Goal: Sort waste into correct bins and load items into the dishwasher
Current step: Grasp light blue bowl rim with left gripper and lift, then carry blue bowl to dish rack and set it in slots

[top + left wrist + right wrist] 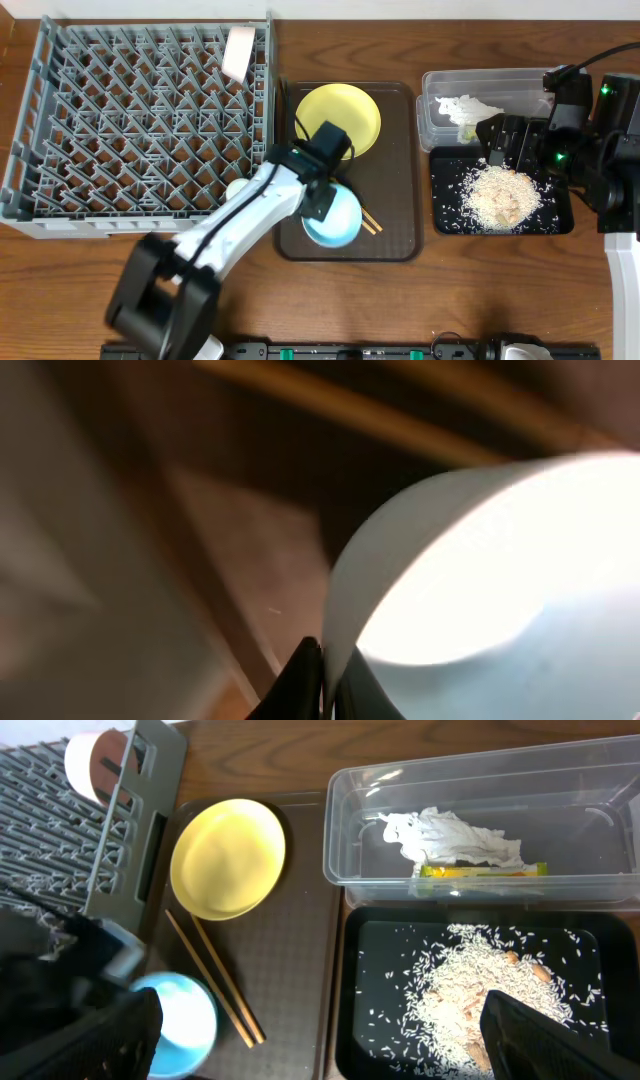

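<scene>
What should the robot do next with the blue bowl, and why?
Probably lift it a little higher, straight up. The left pincer looks closed on the rim of the light blue bowl, which seems to hang just above the brown tray beside the chopsticks. Rising first should clear the tray's lip before heading to the grey rack.

Overhead straight down; left wrist tight on blue bowl [500,580]; right wrist high, shares yellow plate [227,858].

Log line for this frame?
left gripper: shut on light blue bowl rim | right gripper: open above black tray | napkin, wrapper: clear tub | cup: dish rack | yellow plate, chopsticks: serving tray
</scene>
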Action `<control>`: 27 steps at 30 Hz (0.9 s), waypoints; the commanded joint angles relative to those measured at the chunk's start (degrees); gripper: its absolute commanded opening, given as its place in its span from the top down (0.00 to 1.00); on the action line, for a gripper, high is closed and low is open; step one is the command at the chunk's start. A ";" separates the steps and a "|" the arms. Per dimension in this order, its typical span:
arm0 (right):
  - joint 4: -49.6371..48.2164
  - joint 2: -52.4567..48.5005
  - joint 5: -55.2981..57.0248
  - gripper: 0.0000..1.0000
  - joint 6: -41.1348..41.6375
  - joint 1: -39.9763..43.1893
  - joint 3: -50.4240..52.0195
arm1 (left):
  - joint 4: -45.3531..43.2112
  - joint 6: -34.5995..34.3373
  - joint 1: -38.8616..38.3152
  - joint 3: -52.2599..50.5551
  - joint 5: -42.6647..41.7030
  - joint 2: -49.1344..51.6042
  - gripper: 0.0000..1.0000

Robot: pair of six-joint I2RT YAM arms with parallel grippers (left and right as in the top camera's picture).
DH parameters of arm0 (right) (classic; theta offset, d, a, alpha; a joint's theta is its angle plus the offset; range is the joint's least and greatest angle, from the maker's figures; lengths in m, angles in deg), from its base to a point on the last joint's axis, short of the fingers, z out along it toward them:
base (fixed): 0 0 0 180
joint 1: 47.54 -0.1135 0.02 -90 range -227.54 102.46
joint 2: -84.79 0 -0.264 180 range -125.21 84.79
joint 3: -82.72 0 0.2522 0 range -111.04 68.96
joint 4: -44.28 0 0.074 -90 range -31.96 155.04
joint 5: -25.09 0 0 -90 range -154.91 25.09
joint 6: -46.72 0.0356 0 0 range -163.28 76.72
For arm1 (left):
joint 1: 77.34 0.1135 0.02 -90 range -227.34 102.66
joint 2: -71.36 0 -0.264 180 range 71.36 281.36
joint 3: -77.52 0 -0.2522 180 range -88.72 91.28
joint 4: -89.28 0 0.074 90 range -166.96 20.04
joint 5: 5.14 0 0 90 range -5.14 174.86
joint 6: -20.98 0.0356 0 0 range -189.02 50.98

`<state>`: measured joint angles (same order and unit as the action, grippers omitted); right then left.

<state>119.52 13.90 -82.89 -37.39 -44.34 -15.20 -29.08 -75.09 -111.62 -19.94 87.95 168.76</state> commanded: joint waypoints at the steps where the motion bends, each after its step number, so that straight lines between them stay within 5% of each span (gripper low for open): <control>1: -0.13 -0.26 0.17 0.01 0.48 0.20 -0.07 | -1.09 2.25 -0.02 2.19 10.34 -4.81 0.93; 16: -0.13 -0.26 0.17 0.01 0.46 0.20 -0.07 | -20.50 9.53 0.87 2.19 48.87 -8.04 0.93; 27: -0.13 -0.26 0.17 0.01 0.48 0.20 -0.07 | -38.49 21.09 10.95 2.19 52.06 -7.45 0.93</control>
<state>119.54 13.90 -82.91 -37.39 -44.34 -15.20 -66.04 -57.30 -103.19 -18.67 137.08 161.44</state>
